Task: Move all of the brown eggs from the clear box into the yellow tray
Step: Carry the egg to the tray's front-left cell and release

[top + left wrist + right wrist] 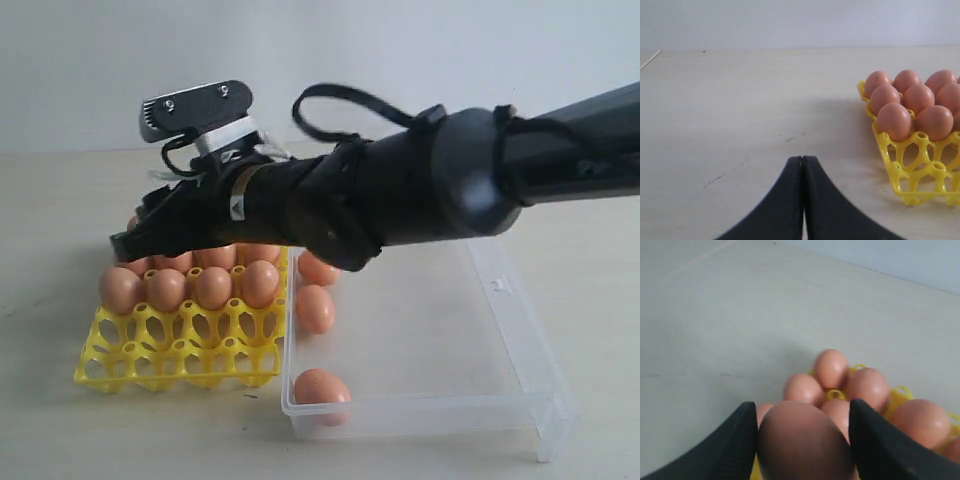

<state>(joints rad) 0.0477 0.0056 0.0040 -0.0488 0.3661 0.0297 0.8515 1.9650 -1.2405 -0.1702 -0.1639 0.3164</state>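
The right arm reaches in from the right side of the pale, matt desk (60, 430). The right claw (140, 238) hangs over the back rows of the bright yellow plastic egg tray (180, 355), an open lattice of cups. The held egg (805, 450), smooth, orange-brown and oval, sits clasped between the claw's two black fingers (735, 440), one finger against each of its sides. The right wrist view shows it just above the eggs already seated in the tray.

The yellow tray lies toward the left side of the desk. Its right edge is just beside the left wall of the large, shallow, clear plastic box (520, 330); whether the two touch I cannot tell.

Brown eggs (212, 286) of the same kind fill the tray's back rows, each upright in its cup. The rows along the tray's front edge show only yellow lattice.

Three more eggs lie in the clear box. Two (315, 308) lie along its left wall, one behind the other, and the third (322, 388) lies in its front left corner.

The left claw (802, 200) is clenched, its black fingers pressed flat together with nothing between them. It hovers over bare desk near a corner of the yellow tray.
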